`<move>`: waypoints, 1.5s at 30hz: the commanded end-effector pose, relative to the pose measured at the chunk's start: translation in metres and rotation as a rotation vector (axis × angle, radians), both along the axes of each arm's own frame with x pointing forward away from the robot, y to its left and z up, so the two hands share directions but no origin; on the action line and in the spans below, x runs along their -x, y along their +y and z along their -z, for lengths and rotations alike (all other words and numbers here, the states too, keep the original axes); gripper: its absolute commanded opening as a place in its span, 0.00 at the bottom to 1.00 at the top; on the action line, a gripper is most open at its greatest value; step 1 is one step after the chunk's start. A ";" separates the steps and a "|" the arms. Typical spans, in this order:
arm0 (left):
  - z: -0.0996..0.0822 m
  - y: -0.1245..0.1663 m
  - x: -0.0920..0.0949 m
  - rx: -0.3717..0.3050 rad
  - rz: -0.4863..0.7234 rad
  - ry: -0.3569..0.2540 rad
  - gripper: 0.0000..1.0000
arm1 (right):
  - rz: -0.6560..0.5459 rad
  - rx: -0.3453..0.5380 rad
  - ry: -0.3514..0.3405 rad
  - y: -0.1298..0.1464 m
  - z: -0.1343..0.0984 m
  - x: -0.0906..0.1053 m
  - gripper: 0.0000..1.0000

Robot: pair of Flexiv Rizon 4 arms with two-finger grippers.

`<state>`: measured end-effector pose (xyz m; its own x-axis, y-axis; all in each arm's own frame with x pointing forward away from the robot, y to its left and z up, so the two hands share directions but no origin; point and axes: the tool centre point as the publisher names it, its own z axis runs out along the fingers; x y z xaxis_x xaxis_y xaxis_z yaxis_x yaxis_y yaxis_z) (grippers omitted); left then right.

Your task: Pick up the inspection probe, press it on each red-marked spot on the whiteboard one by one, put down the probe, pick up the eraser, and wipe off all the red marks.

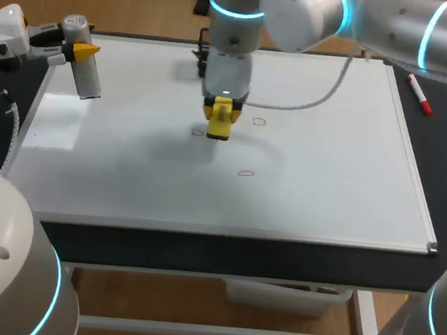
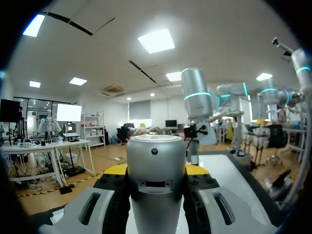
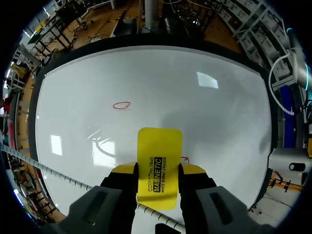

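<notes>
My right gripper (image 1: 221, 113) hangs over the middle of the whiteboard (image 1: 325, 185), shut on a yellow eraser (image 1: 219, 123) that points down at the board. In the right wrist view the eraser (image 3: 159, 163) sits between the fingers of the right gripper (image 3: 158, 171). One red mark (image 3: 121, 105) lies ahead of it and another (image 3: 185, 159) peeks out at its side. Red marks (image 1: 258, 122) (image 1: 245, 172) show near the eraser, and a third (image 1: 197, 132) right beside it. At the board's far left corner my left gripper (image 1: 84, 50) is shut on the silver cylindrical probe (image 1: 88, 74) (image 2: 156, 161), held above the board.
A red marker pen (image 1: 419, 94) lies on the dark table right of the whiteboard. A coiled cable (image 1: 9, 135) hangs along the board's left edge. The right arm's grey cable (image 1: 325, 94) loops over the far part of the board.
</notes>
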<state>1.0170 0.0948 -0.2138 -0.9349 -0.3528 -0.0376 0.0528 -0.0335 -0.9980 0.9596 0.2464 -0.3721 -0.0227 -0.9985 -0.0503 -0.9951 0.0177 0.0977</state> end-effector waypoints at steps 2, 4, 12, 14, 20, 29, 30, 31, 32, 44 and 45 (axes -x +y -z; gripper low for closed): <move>0.000 -0.001 0.000 0.001 -0.002 -0.002 0.00 | -0.039 0.085 0.002 0.037 0.006 -0.008 0.00; 0.000 -0.001 0.000 0.001 -0.002 -0.002 0.00 | -0.055 0.108 -0.018 0.047 0.008 -0.007 0.00; 0.000 -0.001 0.000 0.001 -0.002 -0.002 0.00 | -0.134 0.090 -0.009 0.083 0.017 -0.003 0.00; 0.000 -0.001 0.000 0.001 -0.002 -0.002 0.00 | -0.143 0.095 -0.008 0.088 0.019 -0.002 0.00; 0.000 -0.001 0.000 0.001 -0.002 -0.002 0.00 | -0.158 0.090 -0.003 0.089 0.023 -0.001 0.00; 0.000 -0.001 0.000 0.001 -0.002 -0.002 0.00 | -0.187 0.066 -0.007 0.084 0.032 -0.001 0.00; 0.000 -0.001 0.000 0.001 -0.002 -0.002 0.00 | -0.187 0.064 -0.006 0.084 0.033 -0.001 0.00; 0.000 -0.001 0.000 0.001 -0.002 -0.002 0.00 | -0.188 0.062 -0.007 0.083 0.034 -0.001 0.00; 0.000 -0.001 0.000 0.001 -0.002 -0.002 0.00 | -0.186 0.060 -0.008 0.083 0.035 -0.001 0.00; 0.000 -0.001 0.000 0.001 -0.002 -0.002 0.00 | -0.168 0.047 0.001 0.073 0.043 0.002 0.00; 0.000 -0.001 0.000 0.001 -0.002 -0.002 0.00 | -0.167 0.047 0.001 0.072 0.043 0.002 0.00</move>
<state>1.0170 0.0948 -0.2138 -0.9349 -0.3529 -0.0376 0.0528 -0.0334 -0.9980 0.9582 0.3229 -0.4160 0.1421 -0.9898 0.0015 -0.9842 -0.1411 0.1067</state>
